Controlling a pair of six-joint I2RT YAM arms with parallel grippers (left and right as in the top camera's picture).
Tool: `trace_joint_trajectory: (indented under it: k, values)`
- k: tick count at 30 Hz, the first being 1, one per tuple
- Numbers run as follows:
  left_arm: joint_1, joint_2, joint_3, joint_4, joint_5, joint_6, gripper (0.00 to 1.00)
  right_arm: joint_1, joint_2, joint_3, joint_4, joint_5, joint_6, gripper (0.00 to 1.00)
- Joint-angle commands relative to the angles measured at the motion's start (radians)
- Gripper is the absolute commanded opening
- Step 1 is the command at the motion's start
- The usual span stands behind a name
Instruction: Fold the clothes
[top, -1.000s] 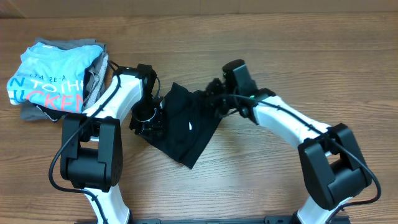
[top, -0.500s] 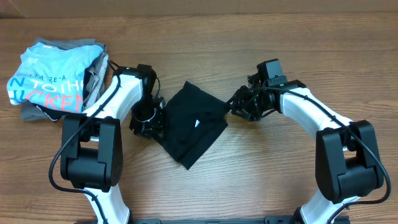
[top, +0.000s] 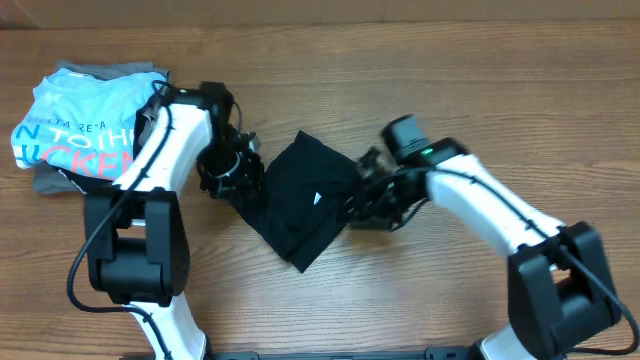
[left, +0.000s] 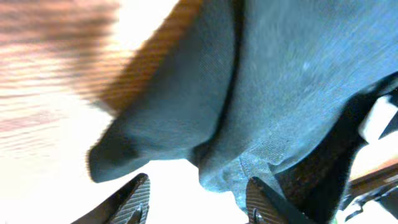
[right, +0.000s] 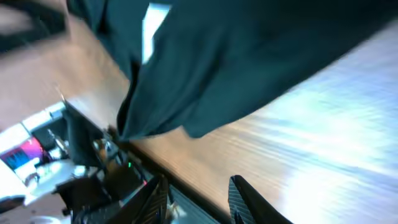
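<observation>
Black T-shirt (top: 300, 205) lies bunched, half-folded on the counter (top: 450, 80); left fingers (left: 138, 198) and right fingers (right: 155, 200) gape empty, neater folds to do

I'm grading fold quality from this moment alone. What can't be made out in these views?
Overhead: left end effector fingertips blend into the black T-shirt; contact unclear.
Overhead: right end effector is dark against the shirt's edge; contact unclear too.
Both wrist views: blurred, shirt cut off by the frame edges.
Overhead: grey garments mostly covered by the light blue shirt.
</observation>
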Motion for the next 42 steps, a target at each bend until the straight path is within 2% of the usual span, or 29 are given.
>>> trace_joint_trajectory:
  k: [1,5,7,11,13,18,20,22,24,28,35,39,42]
  values:
    - [0.046,-0.010,0.034,0.005,0.051,0.039,0.59,0.138,-0.020,0.003,0.052,0.106,0.225,0.37]
    - [0.064,-0.010,0.034,0.008,0.051,0.077,0.64,0.275,-0.018,-0.013,0.168,0.258,0.444,0.42]
    - [0.063,-0.010,0.034,0.012,0.050,0.092,0.66,0.312,-0.018,-0.018,0.227,0.298,0.477,0.43]
    - [0.063,-0.010,0.034,0.025,0.047,0.120,0.68,0.359,-0.013,-0.020,0.323,0.413,0.527,0.51]
    - [0.064,-0.010,0.034,0.040,0.047,0.120,0.68,0.365,-0.003,-0.021,0.345,0.456,0.568,0.51]
    - [0.063,-0.010,0.034,0.071,0.012,0.120,0.68,0.365,0.056,-0.021,0.372,0.464,0.592,0.27]
    - [0.064,-0.010,0.034,0.073,-0.005,0.120,0.67,0.366,0.067,-0.021,0.367,0.452,0.590,0.21]
    - [0.063,-0.010,0.031,0.077,-0.036,0.121,0.64,0.366,0.066,-0.021,0.346,0.435,0.576,0.05]
    - [0.063,-0.010,0.023,0.085,-0.061,0.120,0.62,0.362,0.063,-0.019,0.323,0.420,0.538,0.04]
    - [0.063,-0.010,-0.023,0.121,-0.057,0.120,0.56,0.312,0.042,-0.019,0.172,0.420,0.494,0.04]
    - [0.063,-0.009,-0.190,0.281,0.056,0.150,0.56,0.274,0.023,-0.019,0.083,0.395,0.387,0.06]
    - [0.063,-0.009,-0.251,0.332,0.126,0.151,0.44,0.274,0.023,-0.019,0.079,0.399,0.382,0.07]
    - [0.063,-0.009,-0.278,0.338,0.158,0.179,0.23,0.274,0.023,-0.019,0.072,0.399,0.382,0.08]
